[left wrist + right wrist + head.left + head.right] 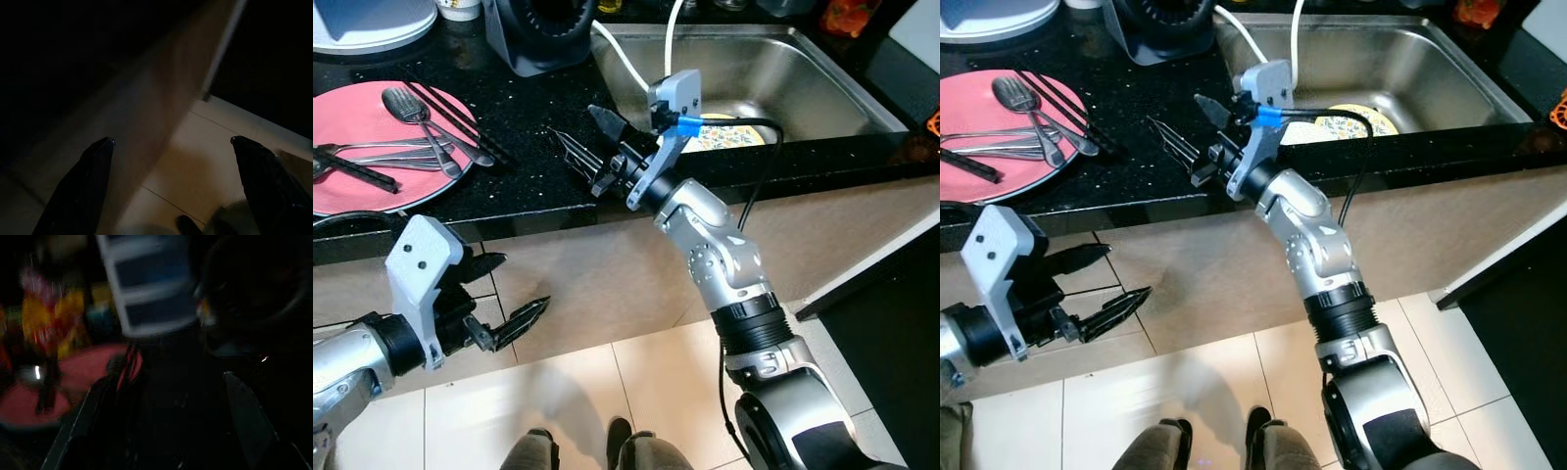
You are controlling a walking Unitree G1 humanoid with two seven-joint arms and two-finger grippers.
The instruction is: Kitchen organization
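Shoes (578,446) of a person stand on the tiled floor (636,392) at the lower edge of the head views, below the head cameras.

Left gripper (499,294): hangs below the bench (529,147) front, over the floor, jaws spread wide and holding nothing (idle).

Right gripper (582,137): reaches over the black bench top, between the pink plate (362,191) and the steel sink (783,78). Its jaws stand well apart with nothing between them.

Task items: forks (411,113) and dark utensils (460,122) lie in a loose heap on the pink plate, at the robot's left. A patterned dish (734,132) rests in the sink, behind the right wrist.

Handling (judgement): the cutlery is light, rigid and smooth, so it is likely to slip or pivot in the jaws. Take hold across a handle near its middle, where it overhangs the plate rim. The plate is probably breakable and should be gripped at the rim.

Relative position: the cutlery lies beyond the right jaws, to their left and near, apart from them. The right wrist view (dark, blurred) shows the plate ahead of the fingertips.
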